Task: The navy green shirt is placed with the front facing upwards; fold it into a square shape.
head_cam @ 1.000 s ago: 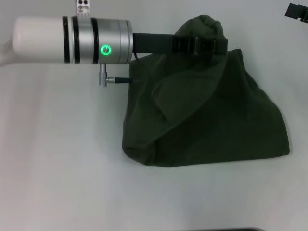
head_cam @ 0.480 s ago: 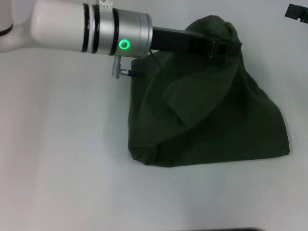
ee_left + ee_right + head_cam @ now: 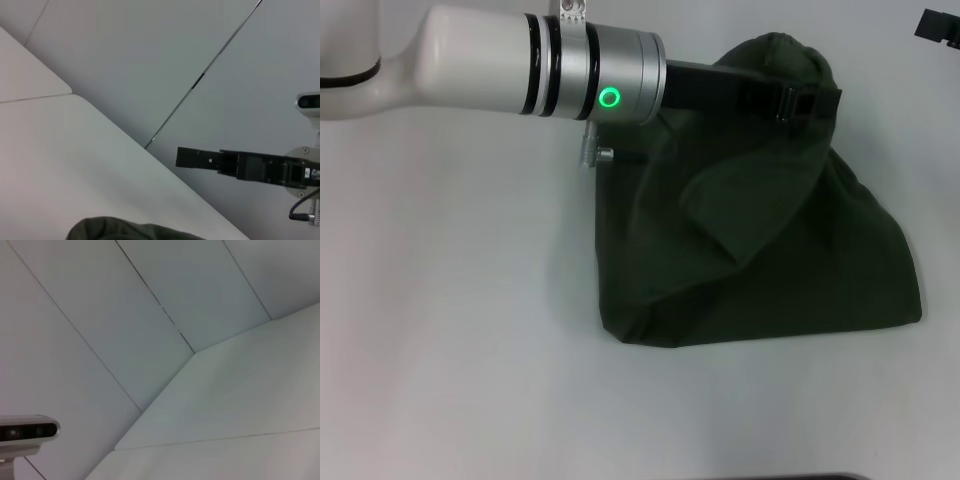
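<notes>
The navy green shirt [image 3: 770, 260] lies bunched in a rough triangle on the white table, plain green side up; no letters show. My left gripper [image 3: 812, 101] reaches in from the left and is shut on a raised fold of the shirt at its far top. A bit of the shirt also shows in the left wrist view [image 3: 125, 231]. My right gripper [image 3: 940, 24] is parked at the far right corner, away from the shirt; it also shows in the left wrist view [image 3: 200, 158].
The white table [image 3: 450, 330] extends to the left of the shirt and in front of it. A dark strip [image 3: 820, 477] shows at the near edge. The right wrist view shows grey wall panels [image 3: 150, 315] and a camera.
My left arm has moved to the right with the held fold. The shirt's left edge has been drawn to the right with it. The right gripper has not moved.
</notes>
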